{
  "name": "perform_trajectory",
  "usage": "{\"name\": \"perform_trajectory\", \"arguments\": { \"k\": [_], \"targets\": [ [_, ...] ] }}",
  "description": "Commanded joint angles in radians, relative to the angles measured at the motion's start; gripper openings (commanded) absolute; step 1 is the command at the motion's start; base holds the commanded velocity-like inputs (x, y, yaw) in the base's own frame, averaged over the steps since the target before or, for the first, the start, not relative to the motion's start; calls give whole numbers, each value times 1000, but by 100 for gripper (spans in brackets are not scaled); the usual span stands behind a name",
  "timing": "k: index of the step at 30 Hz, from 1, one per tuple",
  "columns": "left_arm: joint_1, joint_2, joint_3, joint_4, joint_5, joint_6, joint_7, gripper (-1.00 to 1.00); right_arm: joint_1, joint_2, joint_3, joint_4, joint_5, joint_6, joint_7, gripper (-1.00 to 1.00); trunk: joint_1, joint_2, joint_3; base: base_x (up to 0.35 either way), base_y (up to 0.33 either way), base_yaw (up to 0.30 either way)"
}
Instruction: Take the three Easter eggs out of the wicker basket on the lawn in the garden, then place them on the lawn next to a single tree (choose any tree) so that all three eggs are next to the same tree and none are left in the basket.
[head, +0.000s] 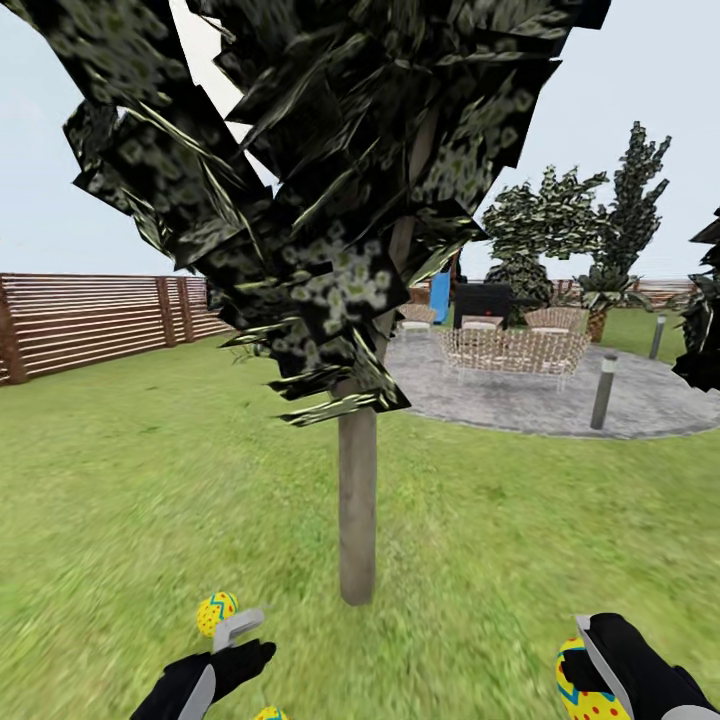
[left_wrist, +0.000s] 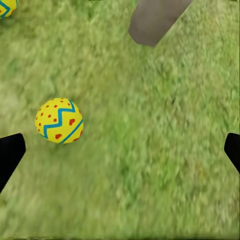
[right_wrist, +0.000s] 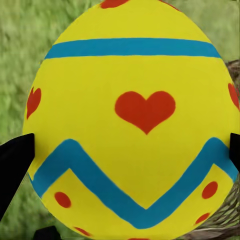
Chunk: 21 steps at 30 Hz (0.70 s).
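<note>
Right claw (head: 590, 672) grips 1 egg (right_wrist: 131, 120); left claw (head: 232, 640) released (trunk (head: 357, 500) ahead)

I see the Easter egg (right_wrist: 132, 120) in my right pincer (head: 590, 670) smooth and matt, its paint flat. The lawn (left_wrist: 160, 150) looks rough and patchy. The tree (head: 357, 520) trunk is dull, grainy bark; the fence (head: 90, 320) is slatted wood.

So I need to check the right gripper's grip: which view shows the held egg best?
The right wrist view: the egg sits large between both fingertips. The head view shows it partly behind the right gripper. The left wrist view shows other eggs.
</note>
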Motion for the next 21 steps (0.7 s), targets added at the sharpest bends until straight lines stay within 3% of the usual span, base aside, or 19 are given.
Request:
{"name": "perform_trajectory", "arguments": {
  "k": [1, 9, 16, 21],
  "targets": [
    [-1, -1, 7, -1, 4, 7, -4, 100, 0, 0, 0, -2, -1, 5, -2, -100, -4, 6, 2, -263, 182, 262],
    [-1, -2, 7, -1, 5, 7, -6, 100, 0, 5, 0, -2, -2, 5, -2, -100, -35, 62, 27, -263, 182, 230],
    [-1, -1, 7, -1, 6, 2, -10, 100, 0, 7, 0, -2, -1, 5, -2, -100, -35, 62, 27, -222, 152, 148],
    [-1, -1, 8, 43, 6, -57, -10, 100, 0, 7, 0, -2, -1, 5, -2, -100, -35, 62, 27, -93, 60, 106]
  ]
}}
